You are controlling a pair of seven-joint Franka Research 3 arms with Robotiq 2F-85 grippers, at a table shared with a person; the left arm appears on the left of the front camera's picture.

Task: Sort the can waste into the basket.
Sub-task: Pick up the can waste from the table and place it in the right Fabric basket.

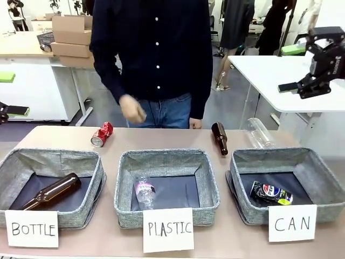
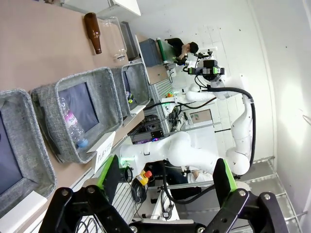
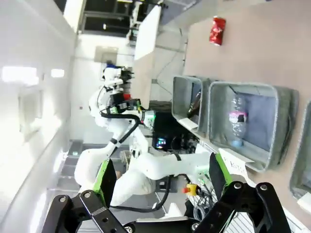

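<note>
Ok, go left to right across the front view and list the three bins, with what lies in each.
BOTTLE bin holding a brown glass bottle → PLASTIC bin holding a clear plastic bottle → CAN basket holding the dark Pepsi can.

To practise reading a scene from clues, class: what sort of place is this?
Probably a robotics lab or workshop: a white robot arm on a stand, labelled sorting bins on a table, and cardboard boxes stacked on a workbench behind.
</note>
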